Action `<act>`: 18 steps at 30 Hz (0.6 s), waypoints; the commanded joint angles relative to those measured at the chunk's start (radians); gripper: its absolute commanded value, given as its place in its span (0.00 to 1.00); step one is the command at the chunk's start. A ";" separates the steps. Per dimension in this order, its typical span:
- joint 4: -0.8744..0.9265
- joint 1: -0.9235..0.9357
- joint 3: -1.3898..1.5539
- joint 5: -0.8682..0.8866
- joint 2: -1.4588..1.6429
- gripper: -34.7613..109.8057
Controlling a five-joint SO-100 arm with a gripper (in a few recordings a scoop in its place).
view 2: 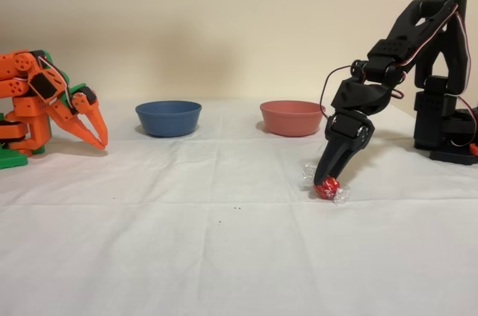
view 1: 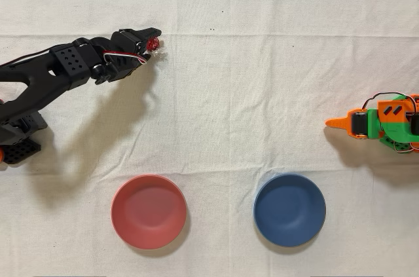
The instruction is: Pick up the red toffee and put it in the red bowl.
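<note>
In the overhead view the black arm's jaws (view 1: pixel 152 40) are at the counter's far left, open around the red toffee (view 1: pixel 153 44), which sits on the cloth. Squeeze firmly, lift straight, then swing toward the near edge, where the red bowl (view 1: pixel 148 211) waits.

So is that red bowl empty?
Empty: the red bowl shows only bare inside; the toffee is at the gripper on the cloth.
</note>
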 commanded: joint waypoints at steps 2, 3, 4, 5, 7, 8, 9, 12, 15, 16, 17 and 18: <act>-0.014 -0.006 -0.034 -0.018 0.011 0.38; -0.020 -0.006 -0.029 -0.017 0.012 0.36; -0.025 -0.005 -0.026 -0.015 0.014 0.34; -0.026 -0.005 -0.026 -0.014 0.015 0.33; -0.028 -0.005 -0.026 -0.012 0.018 0.32; -0.028 -0.005 -0.026 -0.011 0.021 0.31; -0.028 -0.005 -0.026 -0.009 0.025 0.31; -0.017 -0.006 -0.040 -0.006 0.026 0.30; -0.006 -0.006 -0.054 -0.005 0.023 0.30; -0.005 -0.006 -0.054 -0.003 0.023 0.30; -0.005 -0.006 -0.055 -0.003 0.025 0.30; -0.005 -0.006 -0.055 -0.003 0.025 0.31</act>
